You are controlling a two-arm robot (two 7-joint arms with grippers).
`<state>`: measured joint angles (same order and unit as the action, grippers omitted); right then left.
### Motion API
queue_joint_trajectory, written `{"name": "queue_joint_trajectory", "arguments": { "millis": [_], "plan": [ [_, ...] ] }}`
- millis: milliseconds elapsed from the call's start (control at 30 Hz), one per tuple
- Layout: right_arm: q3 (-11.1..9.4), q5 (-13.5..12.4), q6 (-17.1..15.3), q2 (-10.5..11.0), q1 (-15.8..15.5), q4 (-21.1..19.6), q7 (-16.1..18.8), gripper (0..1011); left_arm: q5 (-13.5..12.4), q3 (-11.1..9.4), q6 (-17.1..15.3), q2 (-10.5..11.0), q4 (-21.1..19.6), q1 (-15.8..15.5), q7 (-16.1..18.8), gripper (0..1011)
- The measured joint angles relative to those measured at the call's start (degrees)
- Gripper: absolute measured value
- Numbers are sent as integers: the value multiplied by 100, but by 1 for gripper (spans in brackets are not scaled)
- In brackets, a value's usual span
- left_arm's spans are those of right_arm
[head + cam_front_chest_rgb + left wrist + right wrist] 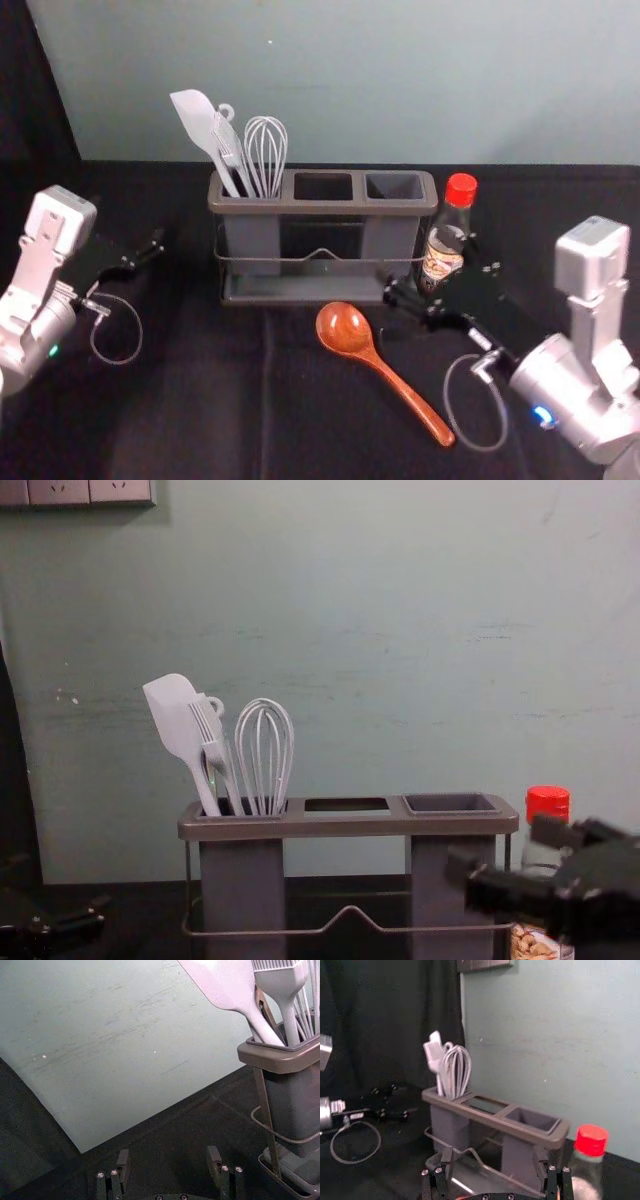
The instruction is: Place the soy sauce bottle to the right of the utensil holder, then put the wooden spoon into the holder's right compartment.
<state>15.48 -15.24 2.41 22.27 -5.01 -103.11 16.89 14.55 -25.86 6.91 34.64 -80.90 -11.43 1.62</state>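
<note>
The soy sauce bottle (441,250), red-capped, stands upright just right of the utensil holder (330,207). My right gripper (430,268) is open in front of the bottle; in the right wrist view the bottle (588,1160) lies outside the span of the open right gripper (494,1162). The wooden spoon (346,329) rests on the table before the holder, bowl toward it, handle slanting to the front right. The holder's right compartment (451,804) is empty. My left gripper (150,250) idles left of the holder; the left wrist view shows the left gripper (168,1162) open.
A white spatula (200,125), a brush and a whisk (266,150) stand in the holder's left compartment. Behind the black-covered table (190,420) rises a pale green wall (400,80). A black curtain (35,90) hangs at the left.
</note>
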Motion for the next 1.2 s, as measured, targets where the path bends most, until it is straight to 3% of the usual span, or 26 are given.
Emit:
{"name": "queue_joint_trajectory", "arguments": {
  "millis": [233,500,1200],
  "plan": [
    [217,239,-31,-227,-21,259,-47,1003,0,0,0,0,0,0,0,1000],
    [327,337,-38,-429,62,631,-25,1003,0,0,0,0,0,0,0,1000],
    [317,322,-34,-404,59,583,-11,1003,0,0,0,0,0,0,0,1000]
  ]
}}
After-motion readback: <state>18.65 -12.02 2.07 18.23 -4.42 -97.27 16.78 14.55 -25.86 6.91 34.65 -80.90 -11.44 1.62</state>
